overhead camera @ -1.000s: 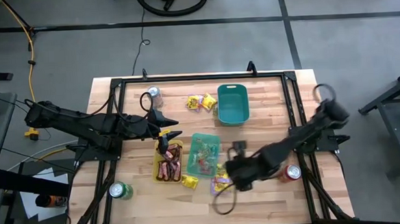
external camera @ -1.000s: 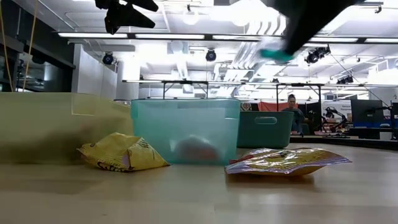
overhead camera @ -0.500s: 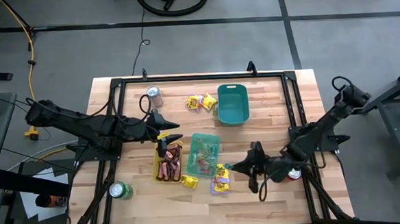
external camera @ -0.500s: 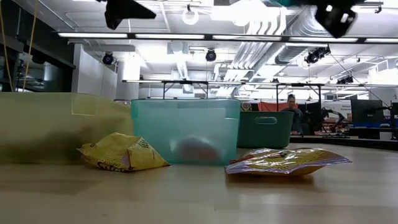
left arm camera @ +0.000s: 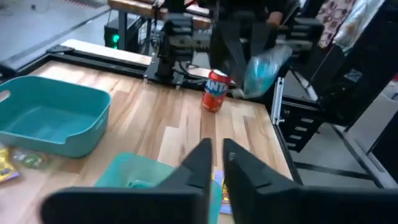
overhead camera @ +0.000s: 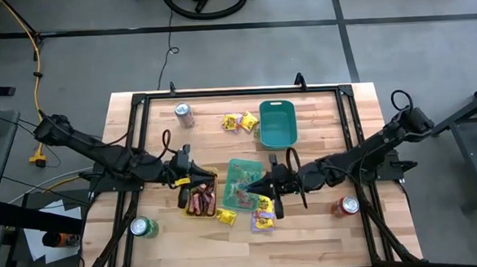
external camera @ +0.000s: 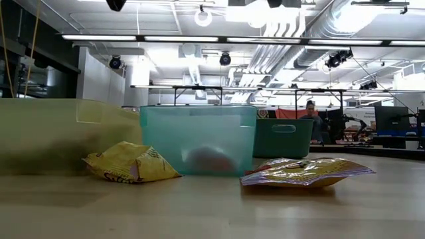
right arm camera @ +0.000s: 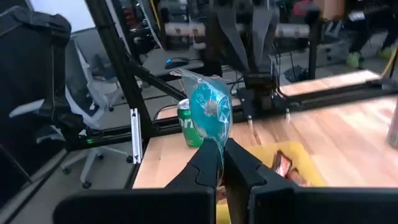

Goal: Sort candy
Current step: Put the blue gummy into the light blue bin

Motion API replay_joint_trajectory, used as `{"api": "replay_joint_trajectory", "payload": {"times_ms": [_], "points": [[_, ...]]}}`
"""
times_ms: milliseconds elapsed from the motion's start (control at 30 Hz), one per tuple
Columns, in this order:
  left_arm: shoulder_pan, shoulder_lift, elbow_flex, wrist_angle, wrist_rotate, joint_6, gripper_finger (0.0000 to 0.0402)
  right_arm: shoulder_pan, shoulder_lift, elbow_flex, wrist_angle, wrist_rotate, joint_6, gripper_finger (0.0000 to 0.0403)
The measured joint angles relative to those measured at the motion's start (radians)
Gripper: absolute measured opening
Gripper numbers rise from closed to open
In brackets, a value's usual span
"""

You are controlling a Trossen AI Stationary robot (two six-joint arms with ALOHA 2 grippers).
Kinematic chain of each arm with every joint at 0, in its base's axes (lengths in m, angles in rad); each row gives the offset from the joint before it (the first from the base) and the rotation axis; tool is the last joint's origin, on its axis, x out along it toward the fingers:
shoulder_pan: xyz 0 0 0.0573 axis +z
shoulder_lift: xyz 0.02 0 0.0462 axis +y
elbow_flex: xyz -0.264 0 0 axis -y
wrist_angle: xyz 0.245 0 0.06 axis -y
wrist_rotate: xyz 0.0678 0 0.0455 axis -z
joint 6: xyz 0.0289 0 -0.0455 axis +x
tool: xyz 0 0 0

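My right gripper (overhead camera: 262, 185) hovers over the clear teal tray (overhead camera: 234, 168), shut on a pale blue wrapped candy (right arm camera: 210, 104). The left wrist view shows that candy (left arm camera: 263, 66) too. My left gripper (overhead camera: 193, 173) is above the yellow tray (overhead camera: 186, 203) of red-brown bars (overhead camera: 203, 199), its fingers (left arm camera: 200, 163) shut with nothing between them. Yellow packets lie flat on the table at the far side (overhead camera: 239, 121) and near the trays (overhead camera: 264, 215). Small candies (overhead camera: 243, 190) lie in the clear teal tray. My right gripper pinches the lower end of the blue candy's wrapper (right arm camera: 215, 140) between its two fingertips. The fingers point roughly level, toward the table's left side. The candy stands up beyond the fingertips, lifted clear of the table and trays.
A deeper teal bin (overhead camera: 277, 123) stands at the far middle. Drink cans stand at the far left (overhead camera: 184, 113), near left (overhead camera: 144, 228) and near right (overhead camera: 347, 206). In the low view a yellow packet (external camera: 129, 163) and a flat packet (external camera: 305, 171) lie before the trays.
My right gripper has risen from the packets near the front, tipped from pointing down to about level, and swung toward the clear teal tray with the blue candy. My left gripper has shifted toward the near edge over the yellow tray and has shut.
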Motion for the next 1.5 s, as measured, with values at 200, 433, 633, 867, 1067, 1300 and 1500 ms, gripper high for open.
{"api": "replay_joint_trajectory", "payload": {"times_ms": [200, 433, 633, 867, 1067, 1300, 1500], "points": [[-0.008, 0.001, -0.168, 0.304, -0.001, -0.036, 0.0005, -0.025, 0.0, 0.017, -0.038, -0.007, -0.034, 0.0], [-0.008, 0.001, -0.265, 0.528, -0.003, -0.074, 0.0001, -0.048, 0.006, 0.017, -0.054, -0.008, -0.02, 0.0], [-0.008, 0.001, -0.265, 0.558, -0.012, -0.072, 0.0001, -0.071, 0.037, 0.017, -0.078, -0.007, 0.008, 0.0], [-0.004, 0.001, -0.265, 0.555, -0.023, -0.074, 0.0, -0.088, 0.173, 0.018, -0.134, -0.007, 0.083, 0.0], [-0.004, 0.001, -0.265, 0.554, -0.023, -0.109, 0.0, -0.09, 0.243, 0.018, -0.138, 0.061, 0.15, 0.0], [-0.004, 0.001, -0.265, 0.553, -0.023, -0.118, 0.0, -0.111, 0.244, 0.018, -0.142, 0.062, 0.151, 0.001], [-0.004, 0.001, -0.265, 0.553, -0.023, -0.133, 0.0, -0.131, 0.244, 0.018, -0.159, 0.011, 0.2, 0.0067]]}}
